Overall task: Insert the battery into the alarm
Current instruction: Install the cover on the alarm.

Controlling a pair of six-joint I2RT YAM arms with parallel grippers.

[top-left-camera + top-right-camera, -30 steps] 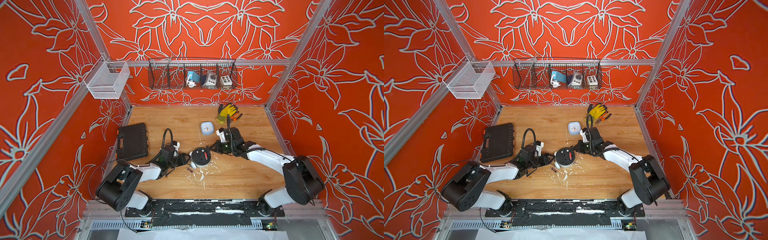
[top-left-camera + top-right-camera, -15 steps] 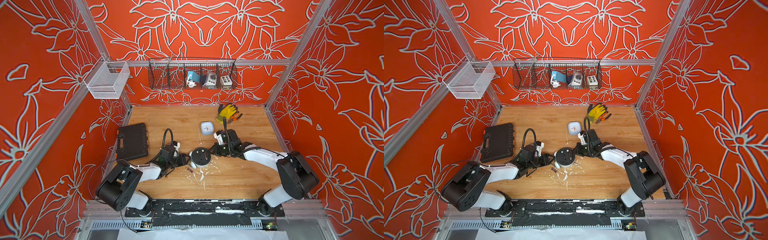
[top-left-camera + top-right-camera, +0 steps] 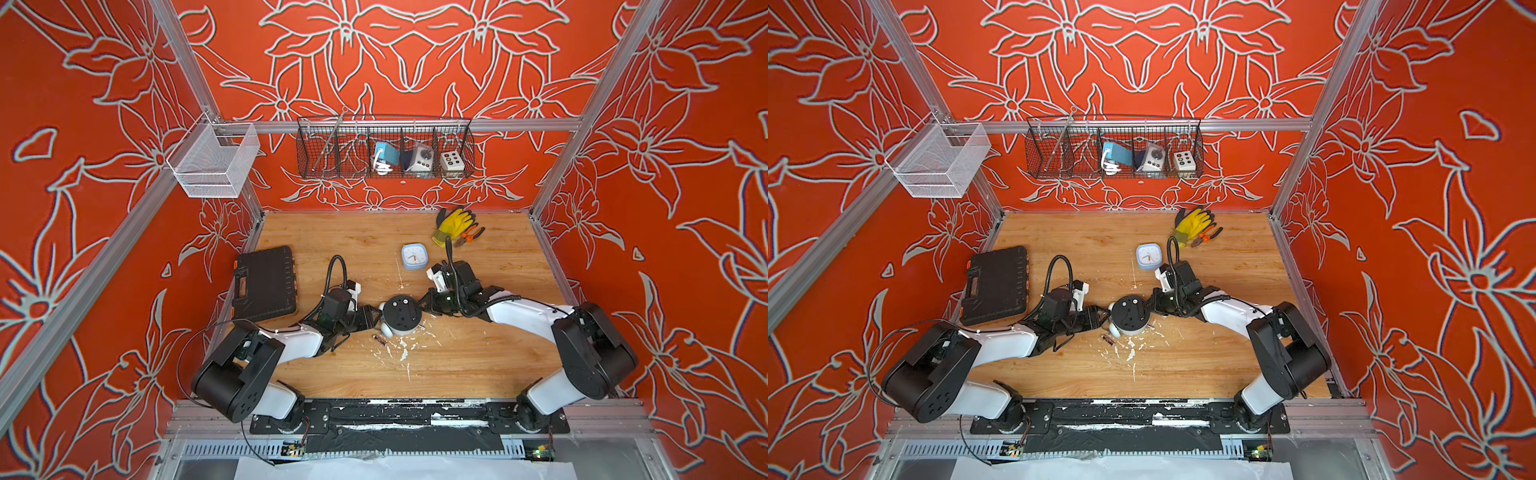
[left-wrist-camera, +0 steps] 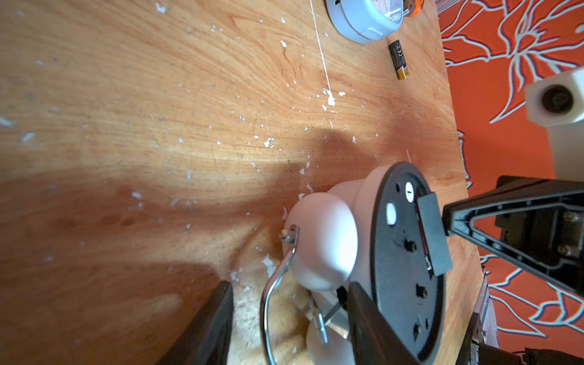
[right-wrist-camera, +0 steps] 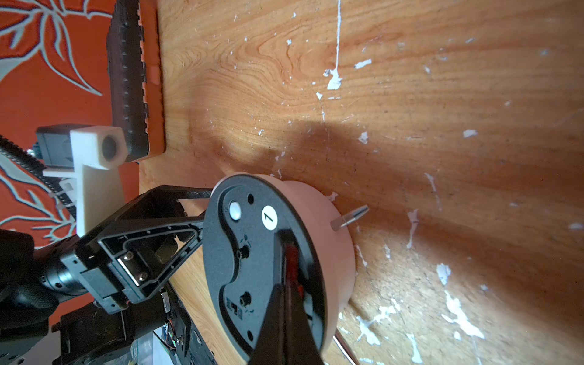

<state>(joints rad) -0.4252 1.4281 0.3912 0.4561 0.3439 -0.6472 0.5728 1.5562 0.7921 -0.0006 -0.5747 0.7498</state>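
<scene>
Top views both show the wooden table (image 3: 457,374), with a black tool case (image 3: 266,284) on its left side. The round alarm (image 3: 402,314) lies in the middle, face down, with its black back up. The left gripper (image 4: 287,284) is at the alarm's left side. Its jaws are about half open around the wire handle and a bell. I cannot tell if they squeeze. The right gripper (image 5: 286,246) reaches in from the right. Its jaws are closed tight, and the tip pushes on the alarm's back at the battery slot. A small square clock (image 3: 414,256) sits farther back. The little slot lid (image 4: 433,234) is tipped up, and something red (image 5: 292,262) shows under it. A loose battery (image 3: 380,340) lies on the table just on the near side of the alarm. A second battery (image 4: 398,60) lies beside the square clock. I think a red battery is getting pressed into the slot. It does not look to be fully in yet, so only pushing it in is left.
</scene>
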